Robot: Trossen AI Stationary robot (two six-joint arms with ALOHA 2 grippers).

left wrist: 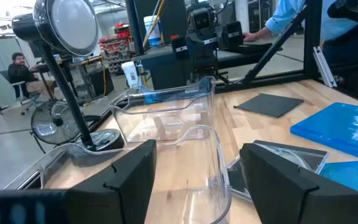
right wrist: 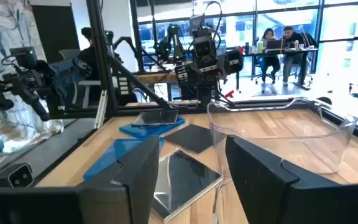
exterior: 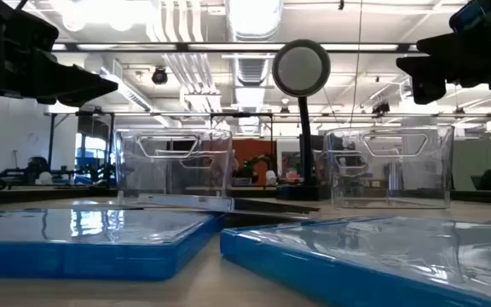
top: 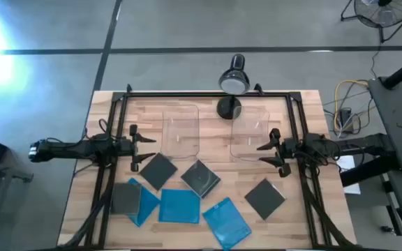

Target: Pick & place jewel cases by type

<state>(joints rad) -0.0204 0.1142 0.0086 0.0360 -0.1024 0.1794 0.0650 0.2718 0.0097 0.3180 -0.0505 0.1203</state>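
— Largest first?
— Wooden table (top: 208, 150), seen from above. Two clear bins at the far side: left bin (top: 181, 130), right bin (top: 250, 132). Desk lamp (top: 233, 82) standing between them at the far edge.

— And the arms?
— Left gripper (top: 142, 145) hovering at the table's left side, just beside the left bin. Right gripper (top: 269, 152) at the right side, just beside the right bin. Both with fingers partly open, holding nothing.

— Where are the cases?
— Scattered flat on the near half. Dark cases: one near the left gripper (top: 158, 170), one in the middle (top: 200, 178), one toward the right (top: 265, 198), one grey at the near left (top: 125, 198). Blue cases: one by that grey one (top: 145, 203), possibly overlapping, hard to tell; one central (top: 179, 206); one nearest the front edge (top: 226, 222).

— Risks from here?
— Probably a thin case sliding away under closing fingers instead of lifting. Likely trouble with the grey and blue pair: grabbing one could drag the other. Possible clipping of a bin wall, given how close both grippers sit.
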